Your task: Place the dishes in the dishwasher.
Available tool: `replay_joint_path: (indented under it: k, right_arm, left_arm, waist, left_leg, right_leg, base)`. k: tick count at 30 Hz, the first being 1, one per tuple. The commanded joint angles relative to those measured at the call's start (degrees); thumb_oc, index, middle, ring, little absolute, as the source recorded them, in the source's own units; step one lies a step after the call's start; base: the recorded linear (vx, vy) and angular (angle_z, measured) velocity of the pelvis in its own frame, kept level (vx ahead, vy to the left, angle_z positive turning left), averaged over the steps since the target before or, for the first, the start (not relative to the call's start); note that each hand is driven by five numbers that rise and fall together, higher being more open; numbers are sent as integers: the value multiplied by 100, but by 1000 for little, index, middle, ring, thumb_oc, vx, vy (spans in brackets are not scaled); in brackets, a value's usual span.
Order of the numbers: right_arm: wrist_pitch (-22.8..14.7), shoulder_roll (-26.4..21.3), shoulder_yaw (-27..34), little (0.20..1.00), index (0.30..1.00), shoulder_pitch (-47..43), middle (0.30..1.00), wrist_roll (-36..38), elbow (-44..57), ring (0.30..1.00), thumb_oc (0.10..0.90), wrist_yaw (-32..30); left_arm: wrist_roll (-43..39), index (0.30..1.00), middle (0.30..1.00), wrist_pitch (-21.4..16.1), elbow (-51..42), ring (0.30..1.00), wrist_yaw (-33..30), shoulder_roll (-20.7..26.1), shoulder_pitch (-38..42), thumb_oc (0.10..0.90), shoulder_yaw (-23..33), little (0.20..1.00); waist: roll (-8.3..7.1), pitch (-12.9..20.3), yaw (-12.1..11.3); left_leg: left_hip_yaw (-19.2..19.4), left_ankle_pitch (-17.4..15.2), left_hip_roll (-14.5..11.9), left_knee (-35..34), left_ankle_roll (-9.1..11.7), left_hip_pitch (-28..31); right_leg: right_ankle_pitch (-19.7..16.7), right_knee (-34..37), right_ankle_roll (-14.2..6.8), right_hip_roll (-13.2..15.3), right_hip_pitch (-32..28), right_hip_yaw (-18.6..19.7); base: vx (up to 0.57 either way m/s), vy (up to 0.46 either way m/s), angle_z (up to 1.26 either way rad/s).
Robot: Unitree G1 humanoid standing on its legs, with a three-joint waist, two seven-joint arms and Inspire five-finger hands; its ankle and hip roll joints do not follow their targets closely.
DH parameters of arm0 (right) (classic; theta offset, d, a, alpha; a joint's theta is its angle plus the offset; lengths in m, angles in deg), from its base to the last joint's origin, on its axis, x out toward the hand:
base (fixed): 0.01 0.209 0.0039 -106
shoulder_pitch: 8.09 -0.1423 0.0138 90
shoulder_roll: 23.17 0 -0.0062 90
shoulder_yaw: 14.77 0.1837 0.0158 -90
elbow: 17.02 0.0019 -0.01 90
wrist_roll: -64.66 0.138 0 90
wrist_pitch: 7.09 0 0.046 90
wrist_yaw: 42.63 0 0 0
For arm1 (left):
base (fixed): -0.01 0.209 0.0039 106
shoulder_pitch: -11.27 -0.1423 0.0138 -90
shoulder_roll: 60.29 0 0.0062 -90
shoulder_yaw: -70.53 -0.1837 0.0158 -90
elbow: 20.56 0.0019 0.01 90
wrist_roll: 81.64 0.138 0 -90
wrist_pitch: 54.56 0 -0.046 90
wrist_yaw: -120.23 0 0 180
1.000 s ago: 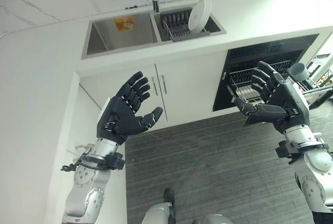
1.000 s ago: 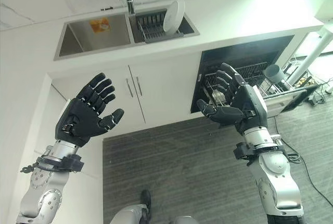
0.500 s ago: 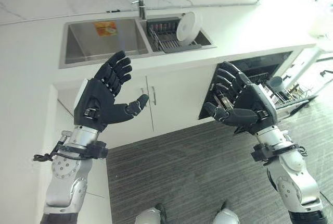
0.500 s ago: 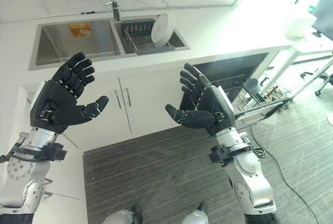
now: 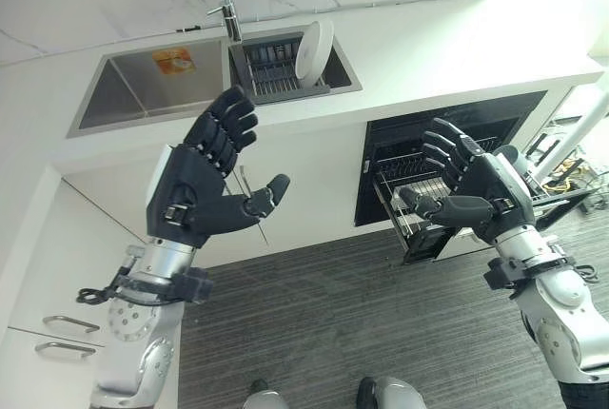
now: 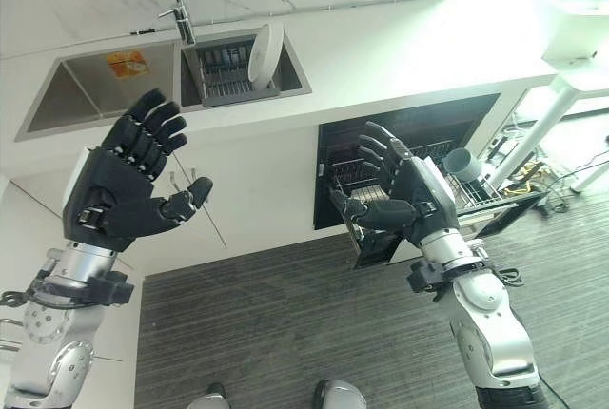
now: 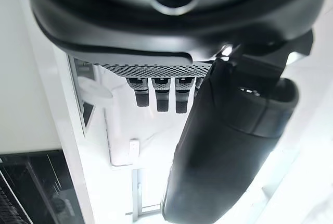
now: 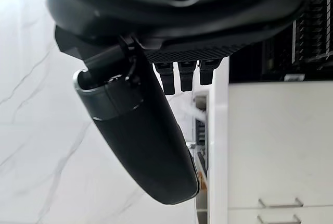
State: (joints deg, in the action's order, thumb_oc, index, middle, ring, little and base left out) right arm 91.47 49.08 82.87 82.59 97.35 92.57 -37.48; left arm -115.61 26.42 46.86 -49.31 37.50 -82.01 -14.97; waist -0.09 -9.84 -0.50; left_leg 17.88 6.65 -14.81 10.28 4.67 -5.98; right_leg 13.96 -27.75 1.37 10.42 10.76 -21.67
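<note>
Nearest you, your left hand (image 5: 205, 185) and right hand (image 5: 476, 190) are raised palm-in with fingers spread, holding nothing. You are at the approach step: no dish has been picked up yet.

Past the right hand, the black built-in dishwasher (image 5: 457, 133) stands open with its wire rack (image 5: 409, 190) pulled out.

Farther back, on the white countertop (image 5: 457, 48), the round white plate (image 5: 312, 50) stands on edge in the dark drying rack (image 5: 276, 71) in the right basin of the stainless steel sink (image 5: 143, 90).

Next, I judge you must close in and reach one hand to that plate.

The right eye view shows a grey cup (image 6: 463, 164) in the pulled-out rack more clearly than the left eye view; the wrist views add the extended fingers.
</note>
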Motion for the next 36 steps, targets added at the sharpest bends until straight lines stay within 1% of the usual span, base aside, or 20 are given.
replay_joint_path:
  k: [1, 4, 7, 11, 14, 15, 17, 20, 24, 25, 26, 27, 28, 29, 30, 31, 32, 33, 34, 36]
  right_arm:
    - [-669, 89, 287, 900, 900, -458, 900, 121, 485, 900, 800, 9]
    - [-783, 287, 278, 900, 900, -373, 900, -56, 461, 900, 800, -135]
    - [-839, 348, 281, 900, 900, -337, 900, -97, 453, 900, 800, -205]
    - [-903, 438, 356, 900, 900, -214, 900, -186, 527, 900, 800, -24]
    - [-1153, 551, 357, 900, 900, -218, 900, -153, 582, 900, 800, 107]
    - [-1416, 751, 164, 900, 900, -99, 900, -623, 744, 900, 800, 24]
    - [-1370, 654, -42, 900, 900, -379, 900, -721, 681, 900, 800, -101]
    - [-1290, 573, -81, 900, 900, -478, 900, -730, 623, 900, 800, -71]
    - [-1393, 426, 210, 900, 900, -195, 900, -641, 685, 900, 800, 142]
    - [-1447, 338, 312, 900, 900, -143, 900, -513, 647, 900, 800, 180]
    - [-1438, 264, 361, 900, 900, -140, 900, -437, 643, 900, 800, 167]
    - [-1447, 204, 387, 900, 900, -123, 900, -423, 645, 900, 800, 129]
    - [-1436, 185, 418, 900, 900, -107, 900, -407, 658, 900, 800, 131]
    - [-1428, 193, 450, 900, 900, -95, 900, -409, 657, 900, 800, 161]
    - [-1361, 194, 458, 900, 900, -137, 900, -446, 651, 900, 800, 117]
    - [-1298, 193, 453, 900, 900, -172, 900, -438, 631, 900, 800, 84]
    - [-1274, 201, 444, 900, 900, -210, 900, -401, 572, 900, 800, 90]
    - [-1338, 256, 476, 900, 900, -142, 900, -348, 523, 900, 800, 148]
    - [-1436, 256, 490, 900, 900, -74, 900, -286, 547, 900, 800, 245]
    - [-1548, 209, 447, 900, 900, -43, 900, -342, 622, 900, 800, 469]
  left_arm:
    - [-538, 900, 900, -560, -373, 900, 193, 191, 407, 800, 450, 900]
    - [-602, 900, 900, -586, -312, 900, 440, 230, 372, 800, 464, 900]
    - [-637, 900, 900, -570, -298, 900, 443, 290, 476, 800, 429, 900]
    - [-635, 900, 900, -438, -334, 900, 441, 306, 601, 800, 451, 900]
    - [-626, 900, 900, -341, -319, 900, 470, 348, 697, 800, 462, 900]
    - [-805, 900, 900, -344, -292, 900, 432, 139, 291, 800, 391, 900]
    - [-703, 900, 900, -402, -290, 900, 264, 166, 468, 800, 271, 900]
    - [-703, 900, 900, -413, -267, 900, 190, 176, 541, 800, 231, 900]
    - [-1095, 900, 900, -359, -328, 900, 391, 61, 323, 800, 388, 900]
    - [-1124, 900, 900, -396, -325, 900, 393, 49, 278, 800, 404, 900]
    - [-1137, 900, 900, -408, -333, 900, 364, 27, 282, 800, 364, 900]
    - [-1160, 900, 900, -415, -323, 900, 359, 0, 304, 800, 330, 900]
    - [-1139, 900, 900, -409, -339, 900, 347, -13, 315, 800, 313, 900]
    - [-1107, 900, 900, -410, -336, 900, 364, -33, 303, 800, 305, 900]
    - [-1039, 900, 900, -387, -326, 900, 382, -55, 319, 800, 290, 900]
    - [-1011, 900, 900, -375, -304, 900, 399, -53, 329, 800, 295, 900]
    - [-983, 900, 900, -396, -285, 900, 431, -50, 315, 800, 293, 900]
    - [-869, 900, 900, -548, -319, 900, 549, -12, 193, 800, 347, 900]
    - [-864, 900, 900, -670, -325, 900, 614, 24, 146, 800, 375, 900]
    - [-897, 900, 900, -951, -332, 900, 587, 68, 162, 800, 426, 900]
  waist:
    - [-70, 313, 70]
    - [36, 358, 85]
    - [10, 381, 97]
    - [-85, 445, 78]
    - [-141, 420, 49]
    - [-116, 222, 324]
    - [-139, 283, 266]
    - [-156, 367, 243]
    - [-176, 427, 263]
    - [-224, 385, 258]
    - [-293, 345, 251]
    - [-431, 239, 176]
    - [-467, 145, 134]
    - [-460, 75, 92]
    - [-447, 32, 96]
    - [-400, 24, 111]
    - [-303, -19, 120]
    - [-39, -61, 56]
    - [-11, -60, 54]
    - [12, -6, 12]
  left_leg:
    - [-262, -1667, 411, 691, 148, 111]
    - [-354, -1610, 500, 691, 136, -120]
    - [-408, -1746, 635, 691, 67, -64]
    - [-493, -1858, 843, 691, -62, -44]
    - [-512, -1947, 977, 691, -152, -5]
    - [-827, -2422, 1498, 691, -488, 268]
    - [-676, -2382, 1408, 691, -473, 226]
    - [-613, -2372, 1362, 691, -483, 224]
    - [-491, -2303, 1319, 691, -450, 388]
    - [-389, -2154, 1325, 691, -364, 474]
    - [-273, -1779, 1334, 691, -247, 565]
    - [-252, -1064, 1410, 961, -24, 469]
    - [-342, -847, 1377, 1413, 86, 152]
    - [-461, -534, 1218, 1662, 217, -207]
    - [-420, -624, 1093, 1379, 176, -348]
    - [-310, -646, 997, 736, 136, -270]
    - [-242, -925, 806, 691, 87, -390]
    - [-561, -873, 451, 691, 219, -1018]
    - [-659, -810, 421, 691, 243, -1156]
    - [-718, -913, 412, 691, 246, -1277]
  right_leg:
    - [-483, 1056, -947, 174, -538, 273]
    - [-523, 1056, -925, 91, -511, 277]
    - [-481, 1056, -972, 122, -580, 253]
    - [-660, 1056, -1138, 394, -555, 174]
    - [-969, 1056, -1208, 660, -579, 80]
    - [-564, 1056, -885, -132, -156, 723]
    - [-496, 1056, -860, -210, -191, 821]
    - [-434, 1056, -817, -339, -262, 928]
    - [-296, 1056, -689, -555, -353, 1034]
    - [-279, 1056, -636, -570, -395, 1108]
    - [-262, 1056, -575, -545, -425, 1189]
    - [-250, 1056, -496, -434, -513, 1261]
    - [-243, 1056, -436, -419, -562, 1255]
    - [-242, 1056, -416, -431, -625, 1223]
    - [-246, 1056, -444, -429, -642, 1203]
    - [-225, 1056, -497, -442, -660, 1195]
    - [-203, 1056, -558, -498, -708, 1170]
    - [-123, 1056, -629, -722, -866, 1151]
    - [-95, 1056, -630, -763, -914, 1169]
    - [16, 1056, -642, -740, -1004, 1082]
  base:
    - [66, -10, 86]
    - [50, 37, 28]
    - [45, 173, 14]
    - [63, 333, 2]
    - [51, 228, 7]
    - [0, 0, 0]
    - [-71, -143, 2]
    - [-25, -153, -17]
    - [42, -164, -16]
    - [70, -157, -12]
    - [113, -203, -11]
    - [90, -176, -11]
    - [75, -141, 0]
    - [65, -43, 16]
    - [135, 50, 23]
    - [180, 142, 12]
    - [309, 300, 10]
    - [302, 295, 5]
    - [297, 276, 0]
    - [205, 189, -13]
